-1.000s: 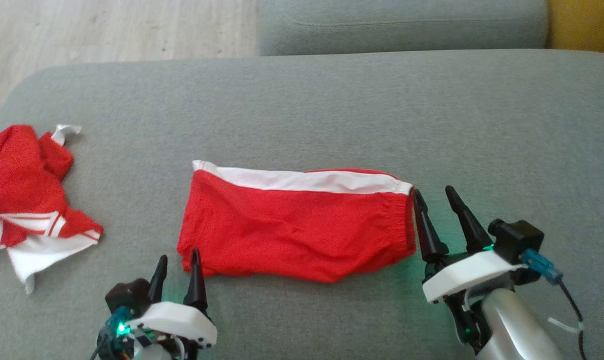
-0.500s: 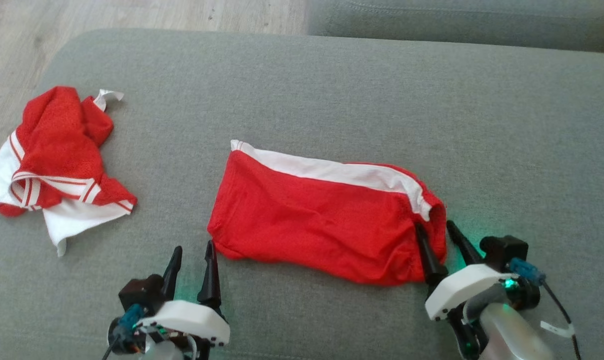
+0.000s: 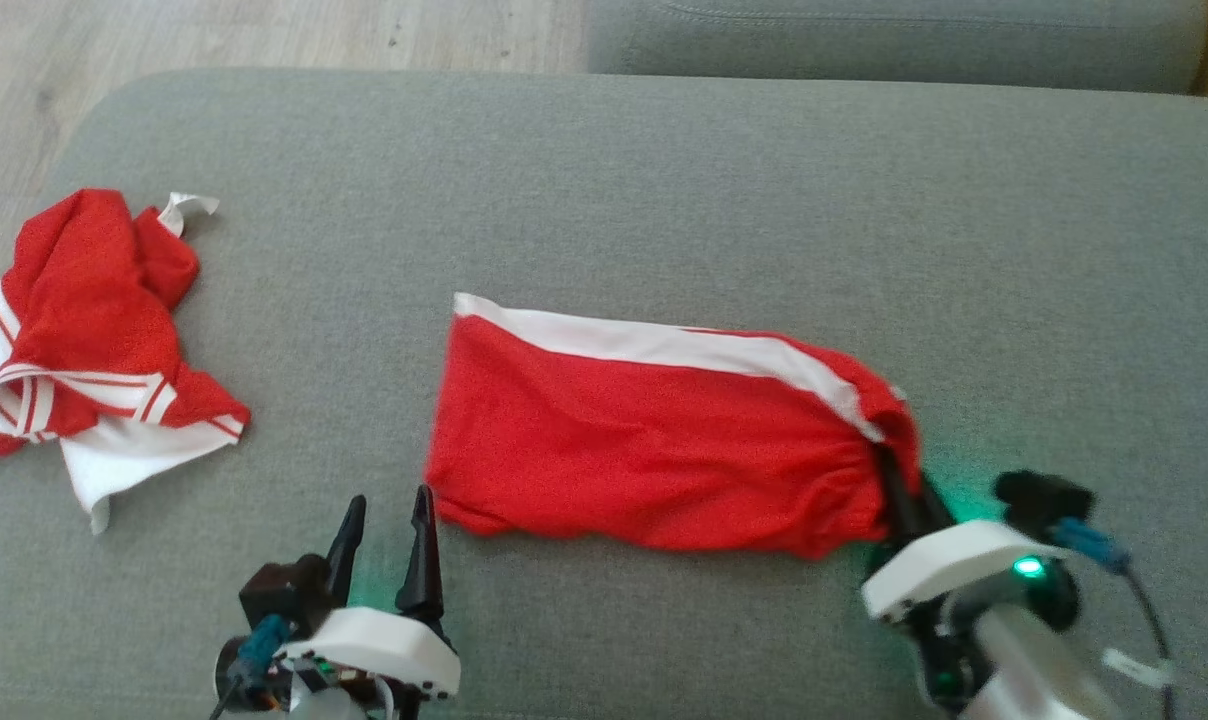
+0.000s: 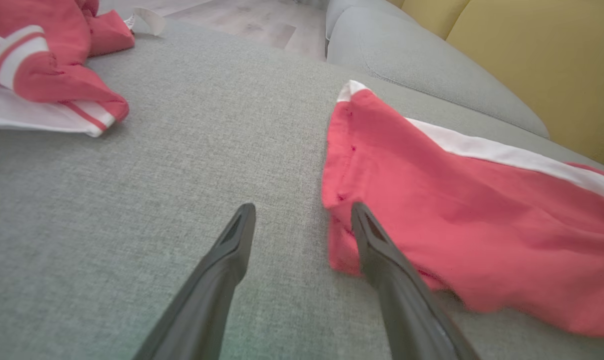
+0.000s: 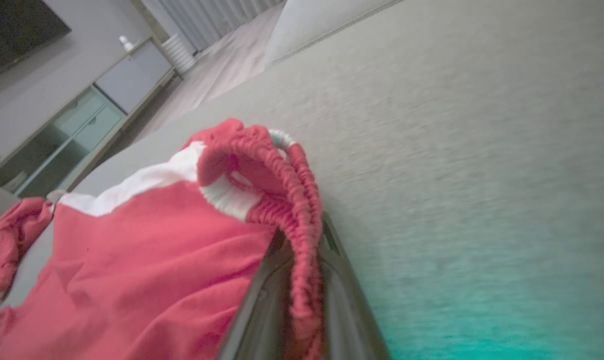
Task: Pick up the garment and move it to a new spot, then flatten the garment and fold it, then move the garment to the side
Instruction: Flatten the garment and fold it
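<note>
Red shorts with a white side stripe lie folded on the grey sofa cushion. My right gripper is shut on their elastic waistband at the right end, which bunches up between the fingers. At the shorts' lower left corner my left gripper stands open, its right finger touching the leg hem of the shorts and its left finger on bare cushion.
A crumpled red and white garment lies at the cushion's left edge, also in the left wrist view. Wooden floor lies beyond. Another grey cushion and a yellow backrest stand behind.
My right gripper has shut on the waistband, bunching it. The head camera has shifted. The left gripper has held its place.
</note>
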Robot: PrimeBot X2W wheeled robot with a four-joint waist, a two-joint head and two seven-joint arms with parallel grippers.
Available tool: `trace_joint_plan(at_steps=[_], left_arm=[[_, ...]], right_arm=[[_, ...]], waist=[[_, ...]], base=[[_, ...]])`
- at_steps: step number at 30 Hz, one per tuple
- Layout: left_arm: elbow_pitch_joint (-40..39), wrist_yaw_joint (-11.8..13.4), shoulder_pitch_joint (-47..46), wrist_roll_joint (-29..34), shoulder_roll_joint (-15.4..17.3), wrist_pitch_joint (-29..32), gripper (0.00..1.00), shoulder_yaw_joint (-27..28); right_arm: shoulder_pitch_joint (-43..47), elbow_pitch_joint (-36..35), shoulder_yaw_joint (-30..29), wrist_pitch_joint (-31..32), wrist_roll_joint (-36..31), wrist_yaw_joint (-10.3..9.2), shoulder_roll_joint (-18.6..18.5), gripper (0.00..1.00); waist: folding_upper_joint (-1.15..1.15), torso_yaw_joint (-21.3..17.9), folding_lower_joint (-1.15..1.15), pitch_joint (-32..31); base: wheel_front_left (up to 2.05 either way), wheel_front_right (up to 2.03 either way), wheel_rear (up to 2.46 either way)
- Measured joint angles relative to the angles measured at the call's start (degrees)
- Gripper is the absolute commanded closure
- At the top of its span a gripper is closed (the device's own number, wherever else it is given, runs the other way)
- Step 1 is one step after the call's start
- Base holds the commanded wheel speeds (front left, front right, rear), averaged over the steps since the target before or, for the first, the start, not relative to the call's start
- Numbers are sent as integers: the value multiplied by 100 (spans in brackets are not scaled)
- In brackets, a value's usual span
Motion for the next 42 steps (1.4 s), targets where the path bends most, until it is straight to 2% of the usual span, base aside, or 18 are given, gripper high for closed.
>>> trace_joint_plan(at_steps=[3, 8, 12, 16, 19, 20, 23, 26, 27, 28, 29, 35, 40, 42], left_arm=[[-5, -25, 2, 45, 0, 0, 0, 11], [12, -42, 70, 44, 0, 0, 0, 16], [101, -77, 254, 43, 1, 0, 0, 2], [153, -79, 366, 41, 2, 0, 0, -26], [179, -77, 368, 1, 3, 0, 0, -42], [179, -77, 368, 1, 3, 0, 0, -42], [174, -76, 374, -25, 3, 0, 0, -82], [167, -75, 391, -26, 5, 0, 0, -157], [152, -74, 395, -26, 7, 0, 0, -188], [94, -73, 405, -25, 5, 0, 0, -197], [44, -70, 408, -24, 5, 0, 0, -199], [13, -49, 450, -13, 8, 0, 0, -159], [-158, -18, 465, 167, 8, 0, 0, 134], [-270, -18, 476, 242, 13, 0, 0, 199]], right_arm=[[23, -34, -319, 3, 182, 0, -250, 100], [-41, -9, -879, 15, 238, -1, -961, 100], [-270, -26, -1029, 15, 238, -1, -1160, 100], [-357, -220, -541, 27, 360, -1, -1067, 100], [-338, -471, -14, 296, 814, 0, -743, 100], [-338, -471, -14, 296, 814, 0, -743, 100], [-306, -748, 597, 690, 1292, 0, -446, 100], [-310, -776, 866, 782, 1547, -1, -296, 100], [-315, -735, 937, 782, 1567, 0, -259, 97], [-324, -660, 1001, 781, 1567, -1, -231, 30], [-341, -536, 1037, 776, 1564, -1, -199, 0], [-591, -290, 1559, 435, 1530, -1, -96, 0], [-625, -577, 2027, 122, 1540, 0, -105, 0], [-595, -704, 2023, 71, 1457, 0, -213, 0]], waist=[[0, -61, 0, -49], [0, -146, 0, -165], [0, -201, 0, -266], [0, -215, 0, -390], [0, -197, -1, -464], [0, -197, -1, -464], [0, -84, -1, -507], [0, 55, -1, -510], [0, 113, 0, -506], [0, 176, -1, -501], [0, 240, -1, -494], [0, 528, 0, -430], [0, 333, 0, -491], [0, 217, 0, -524]], base=[[0, 0, 0], [0, 0, 0], [0, 0, 0], [0, 0, 0], [0, 0, 0], [0, 0, 0], [0, 0, 0], [0, 0, 0], [0, 0, 0], [0, 0, 0], [0, 0, 0], [0, 0, 0], [0, 0, 0], [0, 0, 0]])
